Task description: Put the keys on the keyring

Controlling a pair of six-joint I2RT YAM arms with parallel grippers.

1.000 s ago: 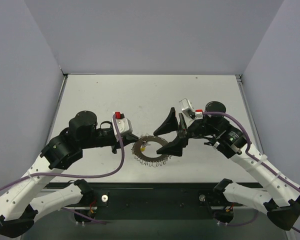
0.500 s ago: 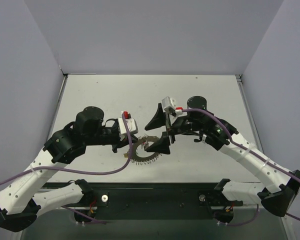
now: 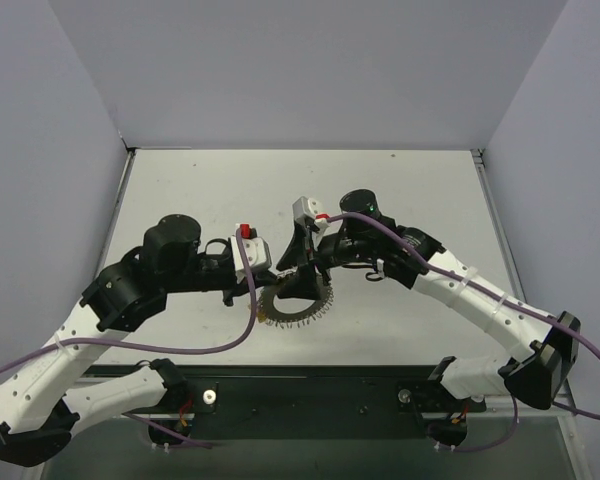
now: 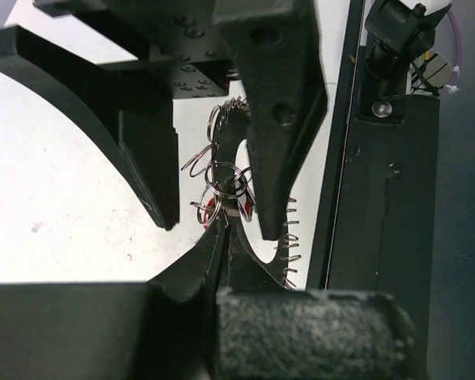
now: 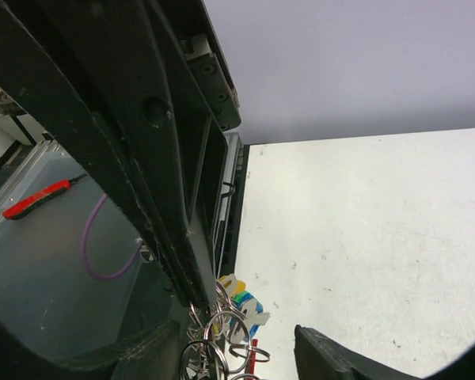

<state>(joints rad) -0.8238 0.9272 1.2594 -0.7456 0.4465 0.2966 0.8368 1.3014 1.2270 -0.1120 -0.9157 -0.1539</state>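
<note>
Right end effector (image 3: pixel 299 268) has slid left onto keyring (image 3: pixel 282 308), apparently touching.

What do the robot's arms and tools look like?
The left arm and right arm have white lower links and black upper joints. A purple cable trails each. Each wrist has a white, red-marked box. The left tool and right tool are black with broad tapering fingers.

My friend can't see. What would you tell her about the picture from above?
Over the middle of a white table, the left gripper is shut on the edge of a toothed silver keyring. The right gripper reaches over the keyring with open jaws.
</note>
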